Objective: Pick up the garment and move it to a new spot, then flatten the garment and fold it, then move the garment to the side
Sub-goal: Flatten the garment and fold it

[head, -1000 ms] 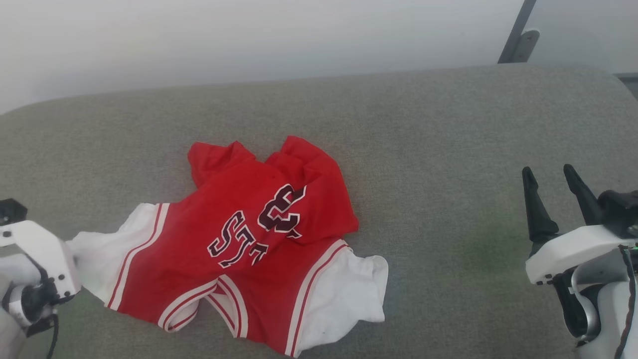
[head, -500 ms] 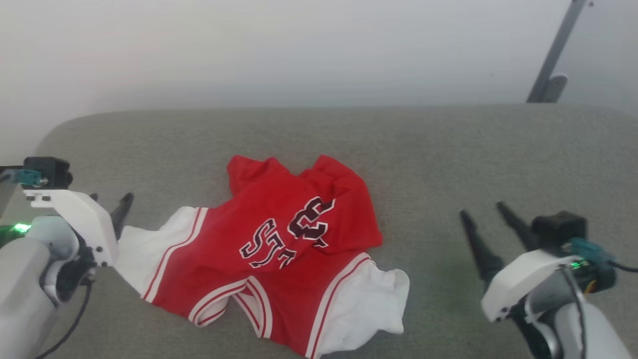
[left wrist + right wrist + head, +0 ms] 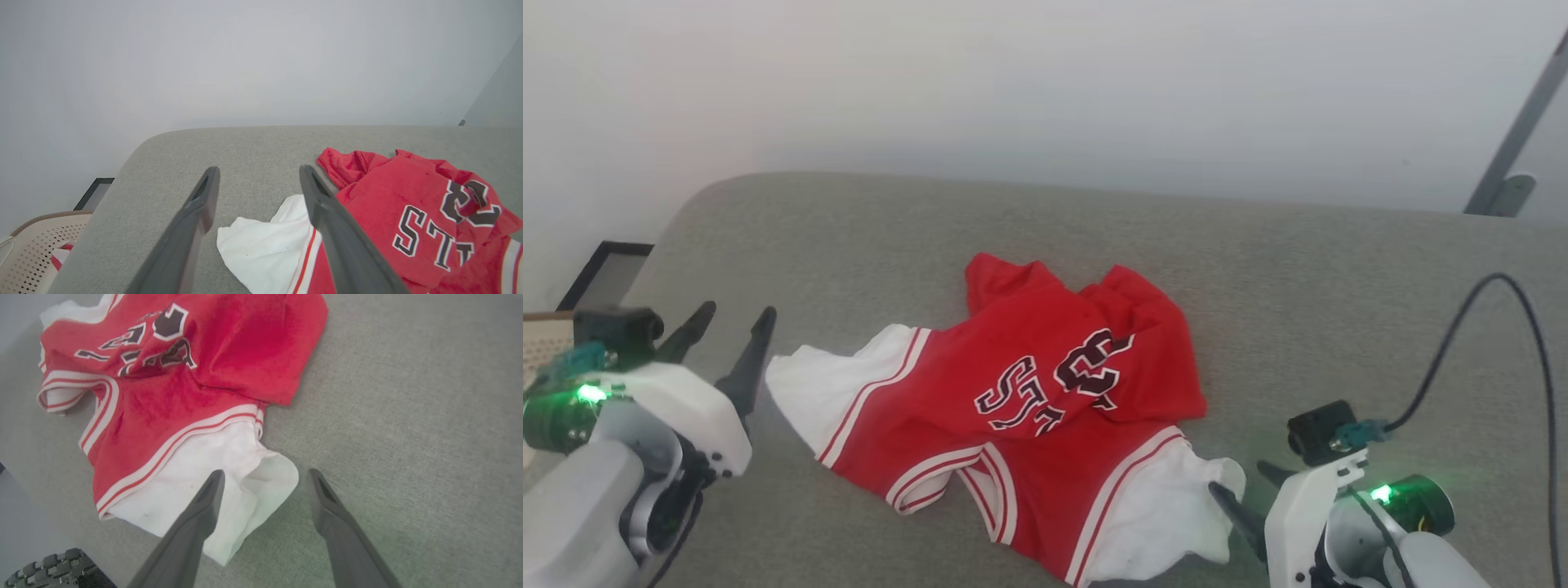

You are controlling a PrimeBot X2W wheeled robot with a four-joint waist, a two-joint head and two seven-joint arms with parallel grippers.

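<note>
The red shirt lies crumpled on the grey cushion, roughly midway between my two arms, with a white panel spreading out at each end. Dark block letters outlined in white run across its chest. I read "ST" plainly, then a third letter lost in a fold (perhaps an L or an I, I cannot tell). Above them is a figure that looks like a 3, creased over. White trim with red stripes edges the panels.

My left gripper hangs just beside the white panel on my left, fingers spread apart and holding nothing. In the left wrist view the panel's corner shows between them. My right gripper is spread wide too, empty, over the other white panel. One finger crosses the white cloth and the other the bare cushion; whether either touches, I cannot tell. A beige perforated basket stands past the cushion's left end, with something red and white inside.
</note>
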